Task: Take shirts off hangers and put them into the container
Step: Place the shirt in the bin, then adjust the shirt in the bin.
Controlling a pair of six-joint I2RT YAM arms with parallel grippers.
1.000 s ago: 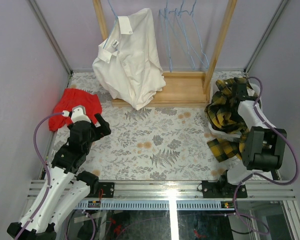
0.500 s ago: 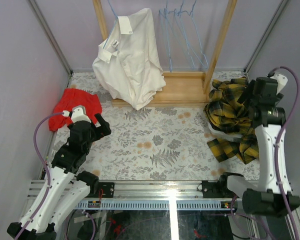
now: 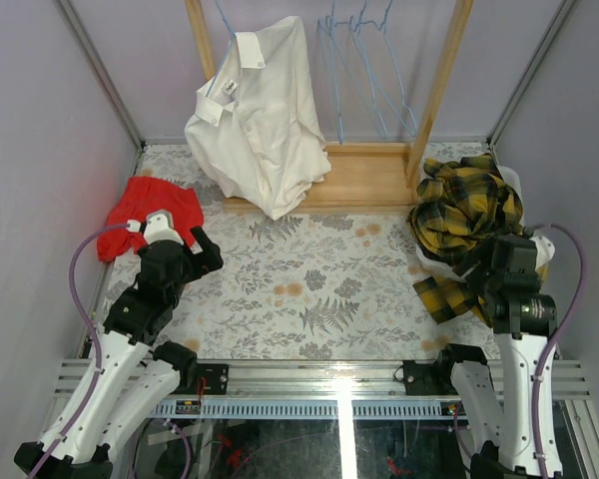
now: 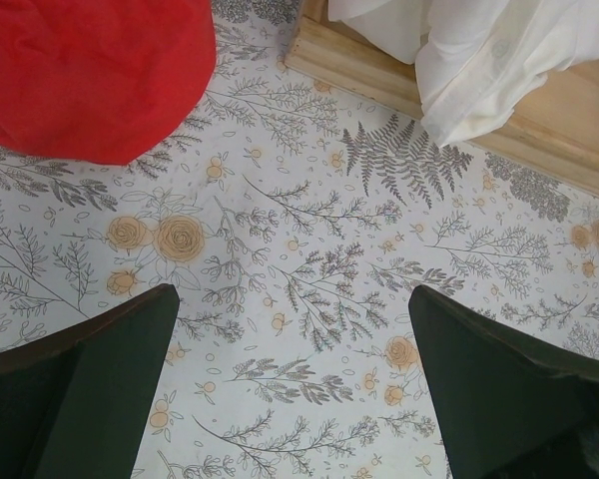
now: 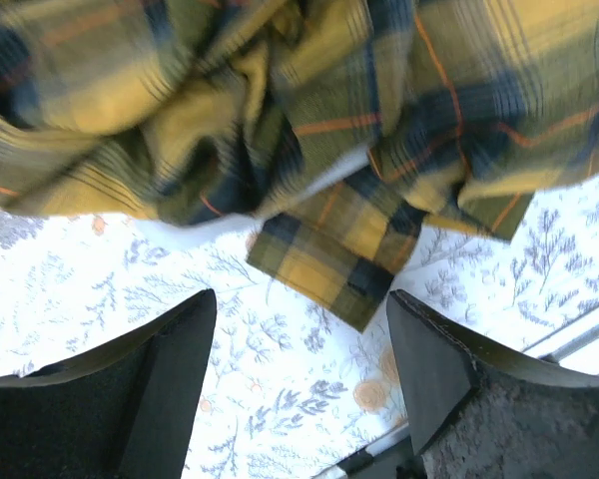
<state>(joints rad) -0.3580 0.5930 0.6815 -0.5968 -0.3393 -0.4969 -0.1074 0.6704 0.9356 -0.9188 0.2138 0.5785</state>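
Right end effector (image 5: 299, 329) hung open, empty, above plaid shirt (image 3: 466, 205) spilling over container (image 3: 517, 181) rim (lower right); left end effector (image 4: 295, 319) gaped empty.

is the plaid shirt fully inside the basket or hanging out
Hanging out: the plaid shirt is heaped on the white basket, with one end trailing over its side onto the floral tablecloth.

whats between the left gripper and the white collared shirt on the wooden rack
Ahead of the left gripper lies bare floral-print table cover, then the wooden rack base's edge, where the white collared shirt hangs down. Left wrist view shows this.
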